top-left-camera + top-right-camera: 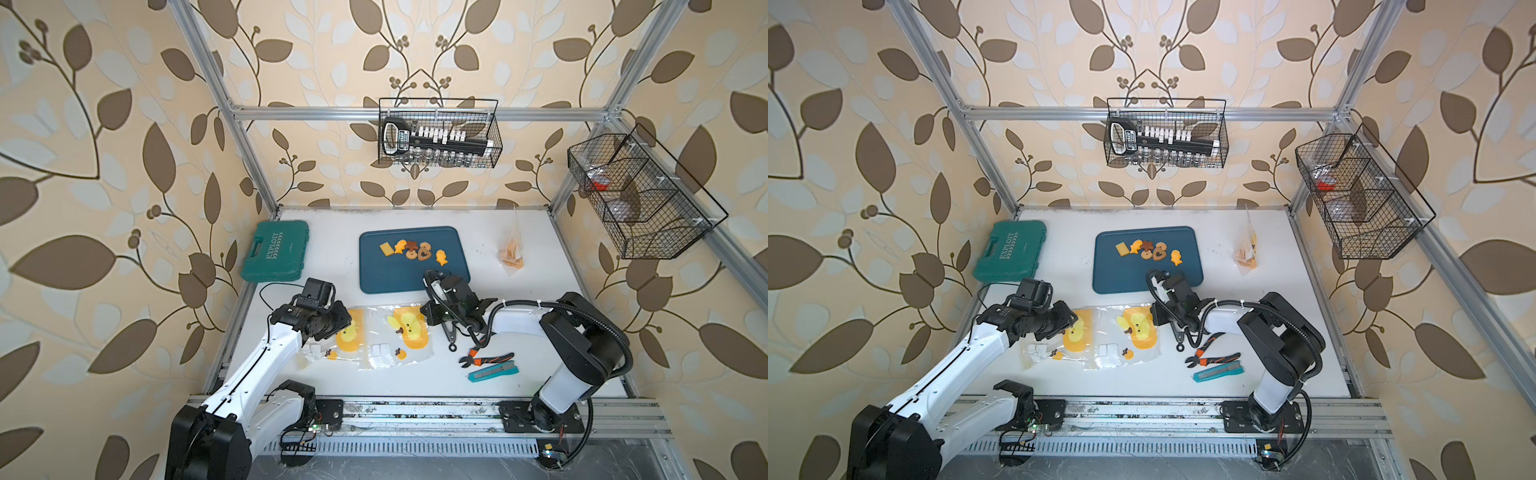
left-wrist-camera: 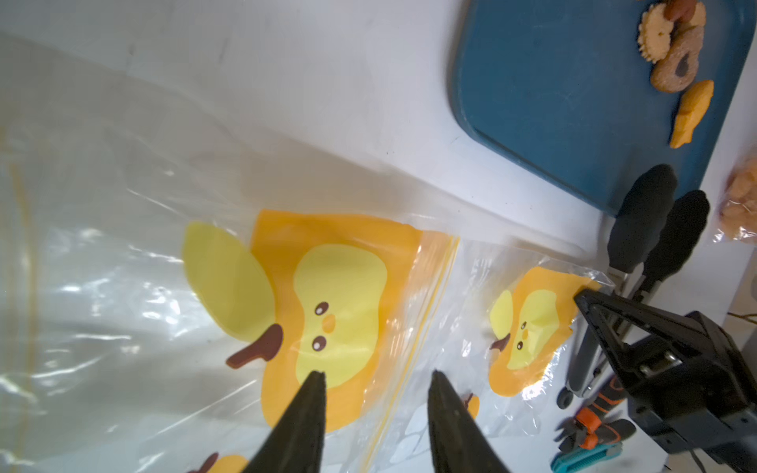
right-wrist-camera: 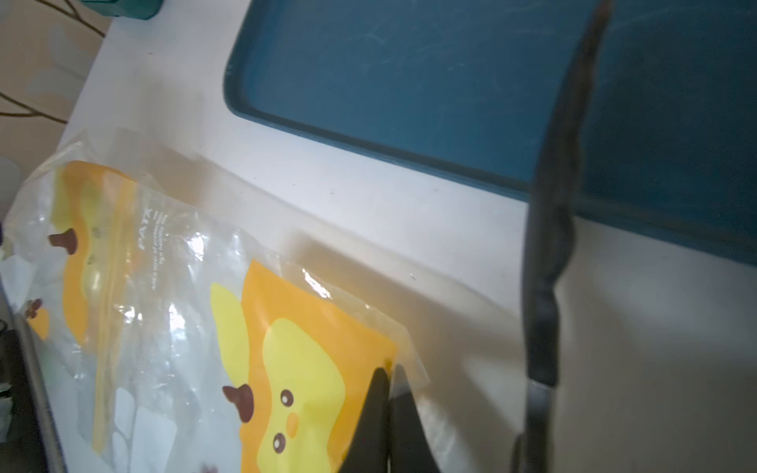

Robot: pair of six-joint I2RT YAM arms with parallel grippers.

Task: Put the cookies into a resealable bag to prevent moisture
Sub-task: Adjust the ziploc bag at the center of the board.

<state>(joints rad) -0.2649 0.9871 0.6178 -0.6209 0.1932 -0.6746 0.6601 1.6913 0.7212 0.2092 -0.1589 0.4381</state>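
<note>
The cookies (image 1: pixel 411 250) are small, flat and matt. I can see a yellow square, two orange fish, a brown star, a frilled tan round and a brown one with a dark heart in its middle. They lie in a loose, overlapping row on the far half of the tray (image 1: pixel 395 278), a smooth blue rounded rectangle with a low rim. I count at least six; the overlap may hide more.

On the white bench (image 1: pixel 324 257), just on the near side of the tray, two clear, glossy, crinkled plastic bags lie flat side by side. Each is printed with an orange and yellow face.

My left hand (image 2: pixel 377 374) hangs over the left bag (image 2: pixel 327 295). Its two pointed black fingers are partly spread, one on each side of the yellow zip strip. I cannot tell whether the tips touch the film.

My right hand (image 3: pixel 389 374) is pressed together, pinching the edge of the right bag (image 3: pixel 295 360) at the print's corner nearest the tray.

A third bag (image 1: pixel 511 253), clear with pale tan pieces inside, sits to the right of the tray. One pair of tongs (image 2: pixel 643 221), with black tips and grey arms, lies beside my right hand. Farther from the tray on the near side lie one pair of orange-and-black pliers (image 1: pixel 486 357) and one teal utility knife (image 1: pixel 494 371). One green hard case (image 1: pixel 276 251) lies left of the tray.
</note>
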